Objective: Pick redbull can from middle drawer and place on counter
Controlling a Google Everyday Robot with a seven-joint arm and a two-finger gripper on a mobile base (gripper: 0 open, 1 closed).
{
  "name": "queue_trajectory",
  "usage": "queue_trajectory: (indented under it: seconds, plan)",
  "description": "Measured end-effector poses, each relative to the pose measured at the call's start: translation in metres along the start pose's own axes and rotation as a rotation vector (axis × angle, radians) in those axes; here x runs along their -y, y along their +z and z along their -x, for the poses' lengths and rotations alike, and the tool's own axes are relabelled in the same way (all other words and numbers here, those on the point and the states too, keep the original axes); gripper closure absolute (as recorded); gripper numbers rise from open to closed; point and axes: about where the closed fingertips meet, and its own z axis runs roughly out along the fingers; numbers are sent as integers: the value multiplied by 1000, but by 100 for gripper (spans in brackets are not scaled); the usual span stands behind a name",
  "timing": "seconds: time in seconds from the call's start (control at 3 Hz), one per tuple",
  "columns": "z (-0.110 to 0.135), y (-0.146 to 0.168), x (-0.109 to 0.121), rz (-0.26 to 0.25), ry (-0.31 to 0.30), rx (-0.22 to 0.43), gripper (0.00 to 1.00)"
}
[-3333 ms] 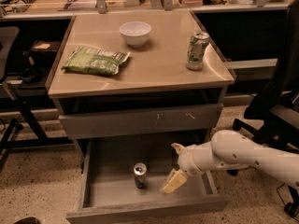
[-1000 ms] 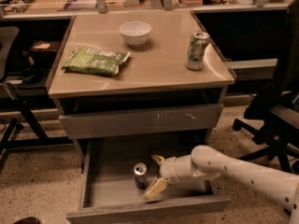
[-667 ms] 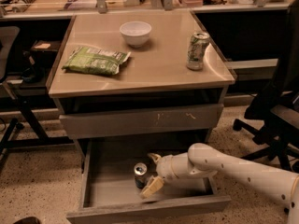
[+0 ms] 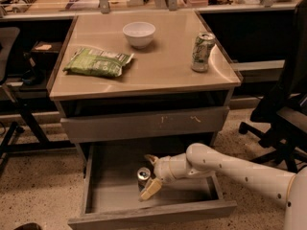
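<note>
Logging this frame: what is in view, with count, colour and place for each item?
counter: one, glossy beige, top of the grey cabinet
bowl: one, white, back of the counter
snack bag: one, green, left side of the counter
tall can: one, green and white, upright at the counter's right
scratched drawer front: one, grey, closed, under the counter
middle drawer: one, grey, pulled open below
redbull can: one, blue and silver, upright inside the middle drawer
office chair: one, black, far right on the floor
arm: one, white, reaching in from the right
gripper: one, pale, in the middle drawer, open, fingers either side of the redbull can
</note>
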Motion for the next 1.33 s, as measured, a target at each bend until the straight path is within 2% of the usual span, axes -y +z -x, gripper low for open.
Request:
queue_trajectory:
  seconds: [0.33, 1.33]
  plan:
    - [-1, 2, -3, 1, -23, 0, 19]
    - [-1, 2, -3, 2, -23, 0, 89]
